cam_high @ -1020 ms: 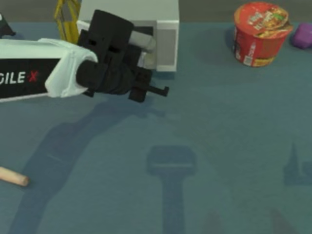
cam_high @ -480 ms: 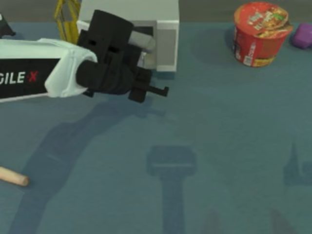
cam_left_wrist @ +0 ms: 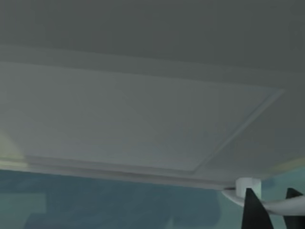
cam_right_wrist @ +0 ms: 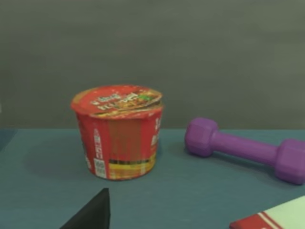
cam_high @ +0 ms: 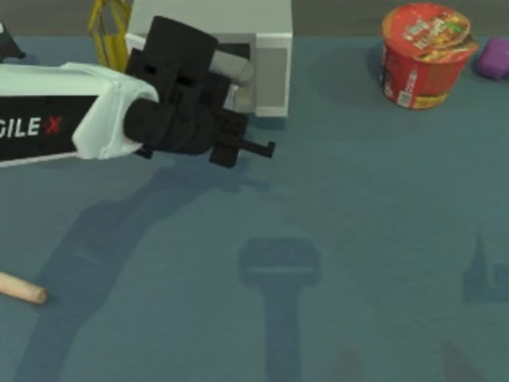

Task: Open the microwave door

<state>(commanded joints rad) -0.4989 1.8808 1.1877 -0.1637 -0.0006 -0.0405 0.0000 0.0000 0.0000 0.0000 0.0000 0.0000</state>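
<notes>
top view: left claw (cam_high: pixel 253 148) at microwave door (cam_left_wrist: pixel 143 119)

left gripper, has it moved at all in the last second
No. In the top view the left gripper sits at the same spot against the microwave, just below its front corner.

A teal-blue table (cam_high: pixel 374 239) fills nearly the whole top view, its surface matte and plain. Soft dark shadows lie across it, one long and slanting at the left, one blocky near the middle, which suggests light from above. Along the far edge runs a dull grey-brown strip, probably a wall (cam_right_wrist: pixel 152 52); in the right wrist view it stands flat and bare behind the table.
</notes>
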